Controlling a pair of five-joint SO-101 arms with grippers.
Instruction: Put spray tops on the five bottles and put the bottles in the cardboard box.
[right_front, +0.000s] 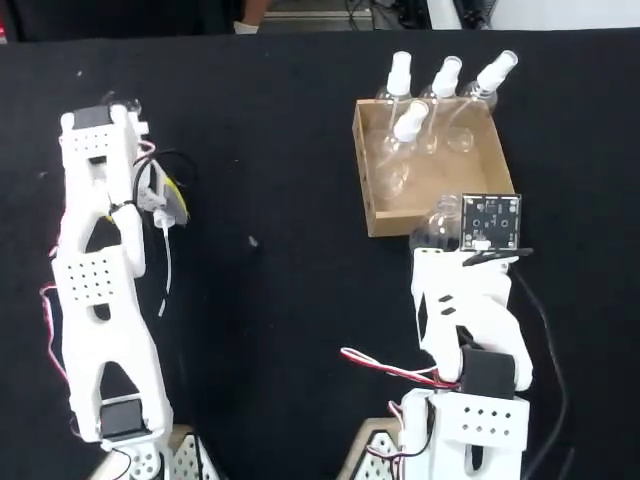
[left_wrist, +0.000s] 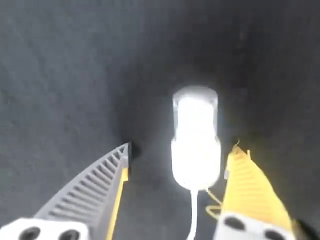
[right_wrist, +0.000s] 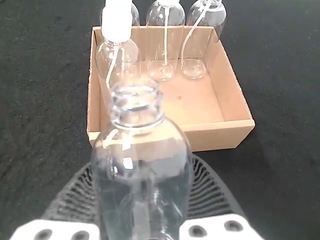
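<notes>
A black bench (right_front: 280, 150) carries both arms, the left arm (right_front: 95, 280) stretched along one side and the right arm (right_front: 470, 320) along the other, well apart. In front of the right arm sits the open cardboard box (right_front: 362, 170), with four clear bottles (right_front: 393, 165) inside it. Each has a white spray top fitted; three stand along the far wall and one stands nearer the middle. The right tool (right_wrist: 145, 175) is clamped on a fifth bottle (right_wrist: 140, 145), whose threaded neck is bare, and holds it just outside the near wall of the box. The left tool (left_wrist: 182, 150) has its jaws apart on either side of the loose spray top (left_wrist: 196, 135). That top sits close against the yellow finger (left_wrist: 247, 185), with a gap to the grey finger (left_wrist: 100, 185), and its thin tube trails back toward the wrist.
</notes>
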